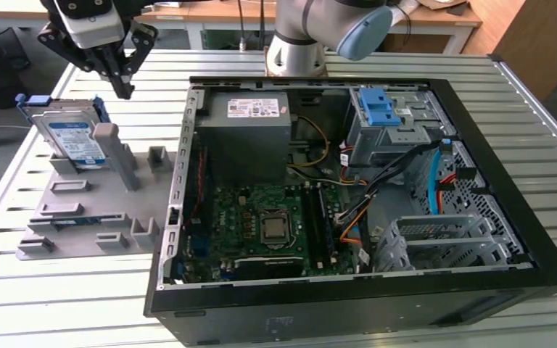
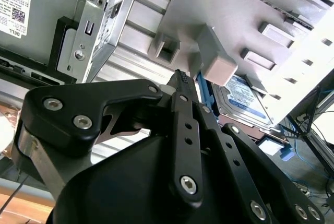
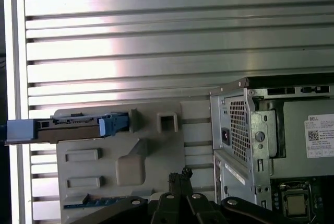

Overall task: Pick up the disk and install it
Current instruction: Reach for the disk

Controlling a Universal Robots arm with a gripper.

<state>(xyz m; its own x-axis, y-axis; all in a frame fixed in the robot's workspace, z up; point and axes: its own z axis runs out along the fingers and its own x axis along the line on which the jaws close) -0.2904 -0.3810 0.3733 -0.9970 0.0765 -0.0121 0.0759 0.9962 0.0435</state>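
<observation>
End effector point(image 1: 124, 92) closed, empty, near disk point(image 1: 73, 139), no contact. We see disk upright in grey holder point(image 1: 90, 206) on surface point(image 1: 550, 145); post point(image 1: 106, 139) hides one edge.

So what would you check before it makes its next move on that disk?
1. Disk standing upright in the grey holder: ok.
2. Tool lined up over the disk: not ok, it hangs off to one side, apart.
3. Tool open: not ok, shut and empty.
4. Computer case open on top: ok.
5. Grey cage free for the disk: cannot tell.
</observation>
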